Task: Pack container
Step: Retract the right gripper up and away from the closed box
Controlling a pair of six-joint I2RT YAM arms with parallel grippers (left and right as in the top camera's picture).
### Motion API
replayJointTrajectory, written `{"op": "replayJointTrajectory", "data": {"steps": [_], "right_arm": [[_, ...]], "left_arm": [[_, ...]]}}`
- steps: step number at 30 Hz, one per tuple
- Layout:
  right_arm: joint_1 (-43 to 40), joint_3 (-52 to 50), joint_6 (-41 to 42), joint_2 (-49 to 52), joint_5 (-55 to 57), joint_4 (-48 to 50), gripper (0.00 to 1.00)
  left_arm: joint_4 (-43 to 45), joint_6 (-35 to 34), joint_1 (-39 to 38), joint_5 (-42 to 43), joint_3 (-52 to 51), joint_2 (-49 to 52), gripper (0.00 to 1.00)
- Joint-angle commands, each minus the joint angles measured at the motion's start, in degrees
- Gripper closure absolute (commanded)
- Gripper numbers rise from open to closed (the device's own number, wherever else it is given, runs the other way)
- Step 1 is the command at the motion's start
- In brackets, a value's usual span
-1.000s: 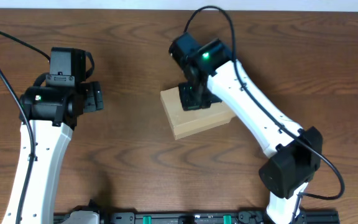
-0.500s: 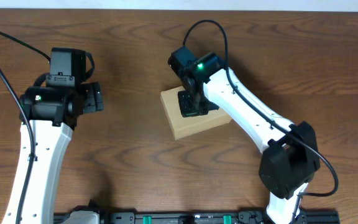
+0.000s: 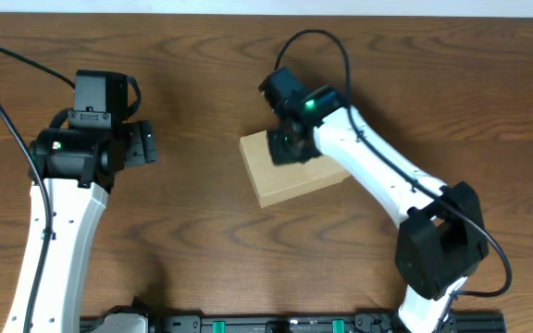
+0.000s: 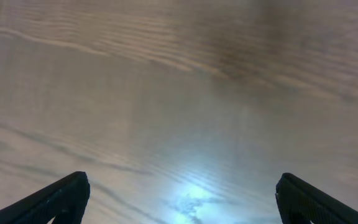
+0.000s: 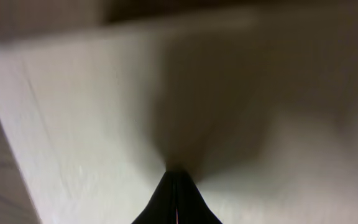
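The container (image 3: 290, 176), a small plain tan cardboard box with its flap lid down, lies near the middle of the table. My right gripper (image 3: 288, 148) is shut and empty, its tip moving above the lid near the box's far edge. In the right wrist view the closed fingertips (image 5: 176, 186) are above the pale cardboard lid (image 5: 92, 118), which fills the frame. My left gripper (image 3: 146, 145) is open and empty over bare table at the left, far from the box. In the left wrist view its two dark fingertips (image 4: 61, 198) stand wide apart above the wood.
The brown wooden table (image 3: 202, 65) carries nothing else that shows. A black rail (image 3: 276, 324) runs along the front edge between the two arm bases. Black cables loop from both arms near the far edge.
My right gripper has shifted slightly toward the far edge of the lid and its wrist has turned. The box and the left arm have not moved.
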Motion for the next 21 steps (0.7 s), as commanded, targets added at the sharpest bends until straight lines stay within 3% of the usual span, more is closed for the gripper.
{"op": "replayJointTrajectory", "data": {"steps": [1,2,3,4,5,10,11,12,16,21], "right_arm": [[-6.38,2.49,-6.27,-2.43,3.69,3.48,0.96],[-8.17,2.58,-8.46,-3.17,5.38,5.53,0.93],[-10.03,2.58,-11.23,-3.82,6.91,7.50,0.80],[-12.26,2.58,-14.38,-4.33,7.80,9.88,0.53],[-14.19,2.58,-17.40,-4.61,7.76,11.56,0.48],[-24.41,2.56,-21.62,-5.84,6.43,11.82,0.50],[-26.25,2.49,-21.94,-6.23,5.33,11.74,0.52],[-28.04,2.38,-22.21,-6.86,3.96,11.74,0.55],[-34.10,2.05,-22.93,-11.37,0.76,10.38,0.65],[-37.73,-5.53,-25.18,-21.55,0.81,13.38,0.65]], "left_arm": [[1.88,1.49,0.24,3.04,1.03,0.46,0.04],[2.60,3.28,0.24,4.68,1.03,0.46,0.05],[3.69,5.84,0.24,7.10,1.03,0.46,0.05],[4.81,7.34,0.24,8.96,1.03,0.55,0.05],[5.90,8.52,0.24,10.51,1.03,0.66,0.05],[7.13,12.74,0.33,16.09,1.03,1.90,0.00],[6.49,12.70,0.35,16.94,1.03,2.10,0.07],[5.95,12.68,0.35,17.75,1.01,2.10,0.08],[3.32,7.13,0.20,17.73,0.81,0.28,0.13],[5.68,2.01,-3.76,17.42,-7.26,-10.71,0.15]]}}
